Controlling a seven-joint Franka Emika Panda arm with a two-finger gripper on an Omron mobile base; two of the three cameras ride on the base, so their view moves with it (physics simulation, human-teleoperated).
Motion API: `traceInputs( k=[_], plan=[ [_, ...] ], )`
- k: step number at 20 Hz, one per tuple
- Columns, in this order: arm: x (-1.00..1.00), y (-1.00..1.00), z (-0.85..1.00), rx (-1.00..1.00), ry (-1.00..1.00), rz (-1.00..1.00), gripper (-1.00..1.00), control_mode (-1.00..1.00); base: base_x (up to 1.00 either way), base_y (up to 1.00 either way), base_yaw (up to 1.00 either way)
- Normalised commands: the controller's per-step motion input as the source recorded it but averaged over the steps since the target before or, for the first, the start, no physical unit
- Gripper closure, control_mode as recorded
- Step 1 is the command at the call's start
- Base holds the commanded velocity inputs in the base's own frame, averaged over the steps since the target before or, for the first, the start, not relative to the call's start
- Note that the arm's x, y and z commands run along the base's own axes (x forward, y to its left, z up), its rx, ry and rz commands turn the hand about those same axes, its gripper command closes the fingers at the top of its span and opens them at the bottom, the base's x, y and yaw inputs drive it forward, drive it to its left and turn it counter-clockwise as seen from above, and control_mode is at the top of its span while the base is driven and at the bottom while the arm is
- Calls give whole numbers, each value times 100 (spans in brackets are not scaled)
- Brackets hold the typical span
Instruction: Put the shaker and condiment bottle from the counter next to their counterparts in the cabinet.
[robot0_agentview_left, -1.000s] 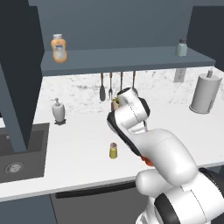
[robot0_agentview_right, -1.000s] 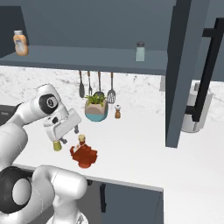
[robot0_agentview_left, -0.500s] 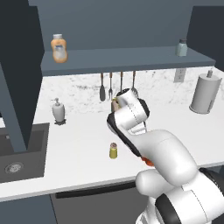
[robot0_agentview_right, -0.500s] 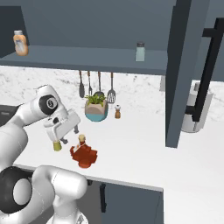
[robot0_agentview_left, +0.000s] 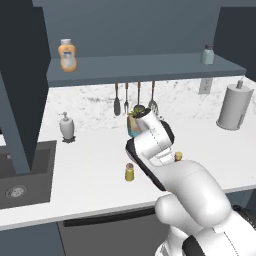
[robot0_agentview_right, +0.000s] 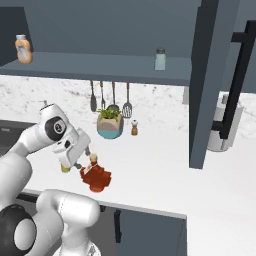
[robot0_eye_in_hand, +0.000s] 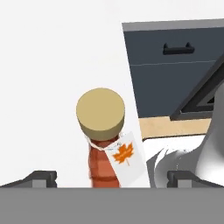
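1. Two fingers of gripper (robot0_eye_in_hand: 107, 177) spread wide, low on either side of bottle (robot0_eye_in_hand: 104, 164), gripping nothing.
2. Bottle upright on counter (robot0_agentview_right: 165, 170), tan cap toward hand camera, white tag at neck.
3. Shaker (robot0_agentview_left: 129, 172) on counter left of bottle, near front edge.
4. Up in cabinet (robot0_agentview_left: 150, 67) above bottle: orange bottle (robot0_agentview_left: 67, 54) far left, grey-green shaker (robot0_agentview_left: 208, 54) at right end.
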Motion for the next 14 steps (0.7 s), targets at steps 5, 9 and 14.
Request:
traceInputs(
  k=[5, 9, 14],
  plan=[
    [0, -8, -17, 0, 0, 1, -100, -100, 0, 0, 0],
    [0, -10, -18, 0, 0, 0, -100, -100, 0, 0, 0],
    [3, -14, -19, 0, 0, 0, -100, -100, 0, 0, 0]
  ],
)
